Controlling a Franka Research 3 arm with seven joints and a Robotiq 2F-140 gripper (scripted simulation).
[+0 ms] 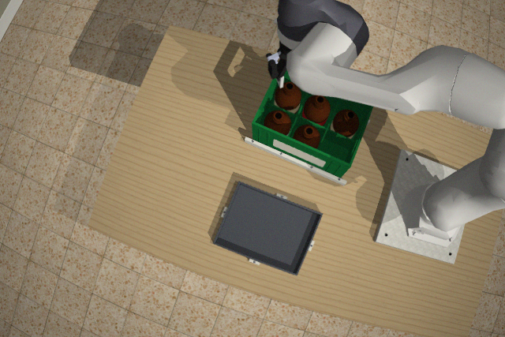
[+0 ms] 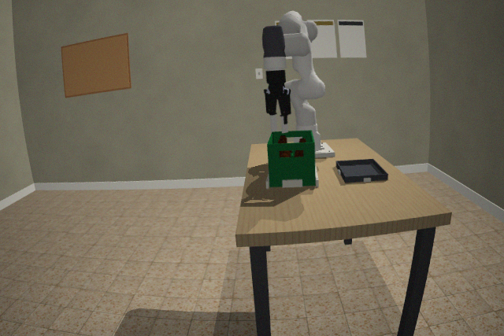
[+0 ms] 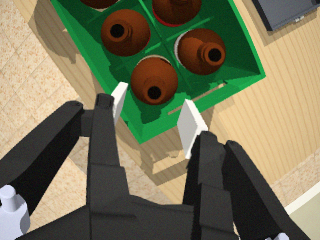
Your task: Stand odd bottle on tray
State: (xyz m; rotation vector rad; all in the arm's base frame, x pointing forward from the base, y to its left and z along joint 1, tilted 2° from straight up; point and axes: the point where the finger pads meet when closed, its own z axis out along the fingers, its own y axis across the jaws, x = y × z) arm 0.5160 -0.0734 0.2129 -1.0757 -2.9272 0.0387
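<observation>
The green crate [image 1: 259, 134] [image 2: 290, 168] [image 3: 246, 82] stands upright on the table. Five brown bottles stand in it: the corner bottle [image 1: 287, 99] [image 3: 154, 77], the bottle beside it toward the tray [image 1: 277, 123] [image 3: 197, 47], the back-middle bottle [image 1: 316, 110] [image 3: 131, 42], the front-middle bottle [image 1: 305, 137] [image 3: 177, 10], and the bottle nearest the robot base [image 1: 345, 124]. I cannot tell which neck differs. My gripper [image 2: 279, 127] [image 3: 153, 104] is partly open and empty, its fingertips above the corner bottle's side of the crate. The dark tray [image 1: 265, 225] [image 2: 362, 170] lies flat and empty.
A white strip [image 1: 291, 160] runs along the crate's tray side. One crate compartment [image 1: 336, 148] is empty, nearest the tray and robot base. Small pale blocks [image 1: 254, 261] sit at the tray's edges. The robot's base plate [image 1: 393, 219] is on the right.
</observation>
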